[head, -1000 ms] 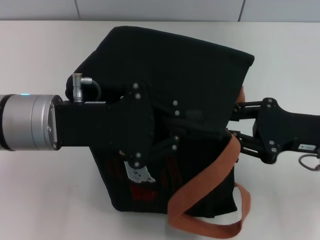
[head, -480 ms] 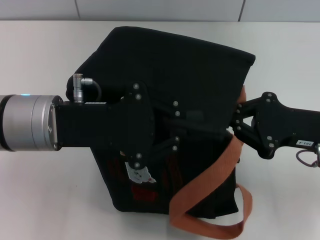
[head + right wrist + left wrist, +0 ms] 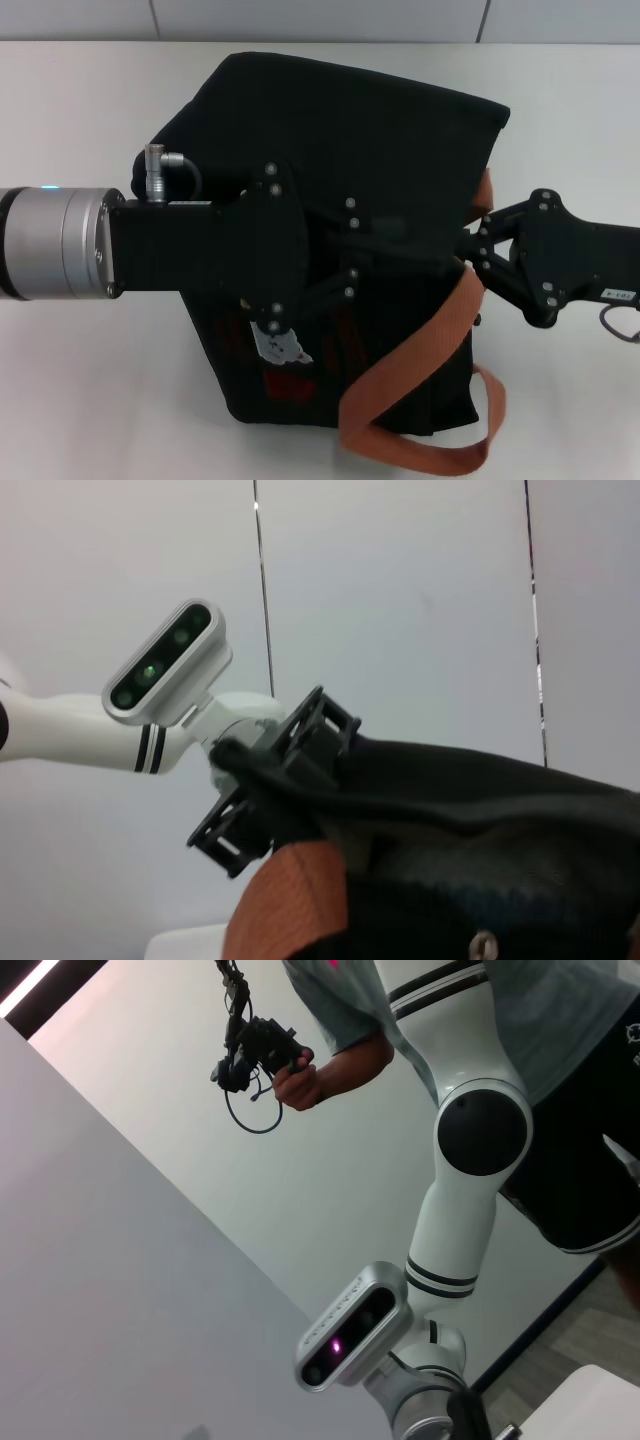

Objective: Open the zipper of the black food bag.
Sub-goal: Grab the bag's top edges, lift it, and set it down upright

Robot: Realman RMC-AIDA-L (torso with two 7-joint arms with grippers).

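While the black food bag [image 3: 350, 150] sits mid-table with its top leaning toward 12 o'clock, the left gripper [image 3: 375, 240] reaches in from 9 o'clock over its top and the right gripper [image 3: 468, 245] meets its edge from 3 o'clock; the right claw is shut, but I cannot tell the left claw's state, nor see the zipper against the dark cloth. An orange handle [image 3: 420, 380] loops down at 5 o'clock

A white table [image 3: 80, 380] meets pale wall panels [image 3: 320, 18] with thin dark seams; grey floor [image 3: 560, 1355] beyond.
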